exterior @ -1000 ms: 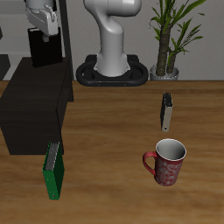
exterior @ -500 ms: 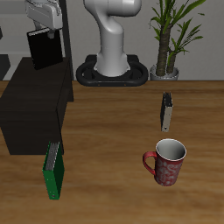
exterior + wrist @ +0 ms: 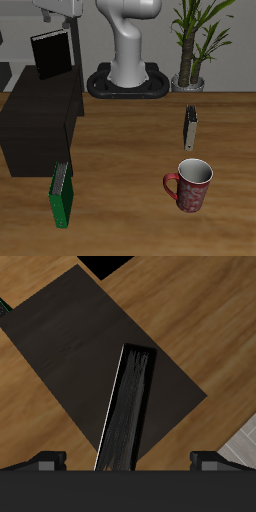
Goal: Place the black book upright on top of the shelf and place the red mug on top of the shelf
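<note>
Black book (image 3: 51, 54) stands upright on shelf (image 3: 40, 115), claw (image 3: 128, 460) opened above; thin book may be toppled w/ any nudge.

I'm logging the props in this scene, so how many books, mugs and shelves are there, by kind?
Books: 3, the black book, the green book, the grey-and-white book
Mugs: 1, the red mug
Shelves: 1, the shelf
Total: 5
</note>
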Tool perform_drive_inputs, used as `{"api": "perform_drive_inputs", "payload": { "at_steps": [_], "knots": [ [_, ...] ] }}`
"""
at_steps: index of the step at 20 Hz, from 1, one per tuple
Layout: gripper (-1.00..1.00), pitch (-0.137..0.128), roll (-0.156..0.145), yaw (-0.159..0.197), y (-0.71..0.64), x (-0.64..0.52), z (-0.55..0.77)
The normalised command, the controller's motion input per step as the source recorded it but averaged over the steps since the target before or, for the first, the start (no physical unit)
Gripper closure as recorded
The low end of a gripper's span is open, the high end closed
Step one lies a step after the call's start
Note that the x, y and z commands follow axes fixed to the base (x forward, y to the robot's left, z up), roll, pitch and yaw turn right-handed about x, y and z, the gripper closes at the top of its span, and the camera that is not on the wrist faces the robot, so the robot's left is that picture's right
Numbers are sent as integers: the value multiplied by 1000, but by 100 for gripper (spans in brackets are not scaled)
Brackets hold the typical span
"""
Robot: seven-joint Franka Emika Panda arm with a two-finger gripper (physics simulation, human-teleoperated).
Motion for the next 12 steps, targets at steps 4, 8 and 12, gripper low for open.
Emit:
{"api": "perform_drive_inputs", "payload": {
  "at_steps": [4,8,12],
  "knots": [
    [-100,-27,-89,250,605,-3,197],
    [-100,85,-26,187,660,304,-94],
    [-100,41,2,178,455,247,-104]
  ]
}}
